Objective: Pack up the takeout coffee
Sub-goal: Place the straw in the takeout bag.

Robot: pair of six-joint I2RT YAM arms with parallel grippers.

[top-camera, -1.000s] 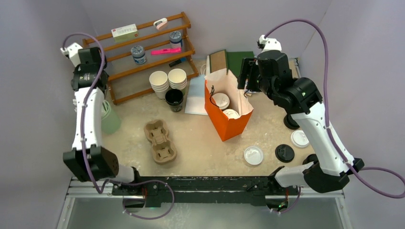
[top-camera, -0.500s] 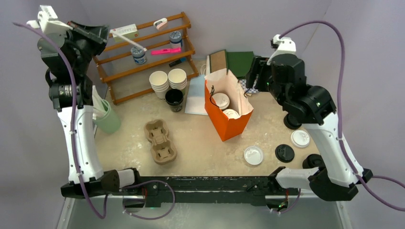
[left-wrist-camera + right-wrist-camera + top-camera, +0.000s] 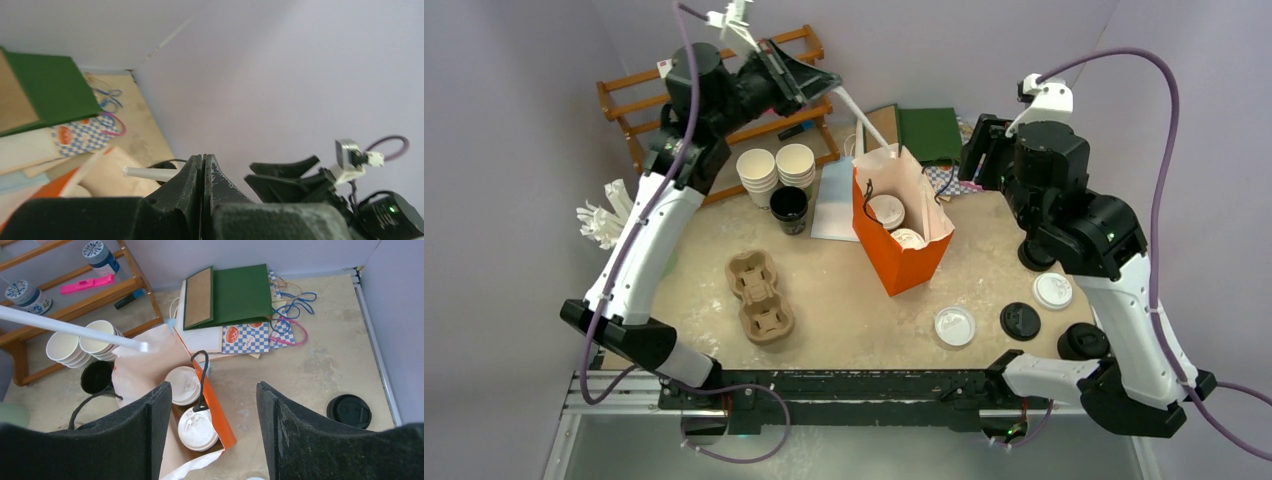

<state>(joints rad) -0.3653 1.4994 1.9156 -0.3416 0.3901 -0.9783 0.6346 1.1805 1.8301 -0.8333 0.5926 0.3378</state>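
Note:
Two takeout coffee cups with white lids [image 3: 886, 211] [image 3: 907, 239] stand inside the open orange paper bag [image 3: 904, 265]. The right wrist view looks down on the same lids [image 3: 183, 385] [image 3: 198, 429]. My left gripper [image 3: 824, 82] hangs high at the back left of the bag, shut on a long white straw [image 3: 859, 118]. The straw's free end reaches the bag's back rim. In the left wrist view the straw [image 3: 147, 173] sticks out left of the closed fingers [image 3: 203, 156]. My right gripper [image 3: 212, 386] is open and holds nothing; it hovers behind the bag's right side [image 3: 979, 150].
A wooden rack [image 3: 624, 90] stands at the back left. Stacked white cups [image 3: 776, 165] and a black cup [image 3: 789, 208] sit in front of it. A cardboard carrier [image 3: 760, 296] lies left of the bag. White lids [image 3: 954, 326] [image 3: 1052, 290] and a black lid [image 3: 1020, 321] lie front right, and flat paper bags [image 3: 929, 130] lie behind.
My left arm has swung from the far left across the rack, carrying the straw toward the bag. My right gripper has drawn back to the right and narrowed slightly.

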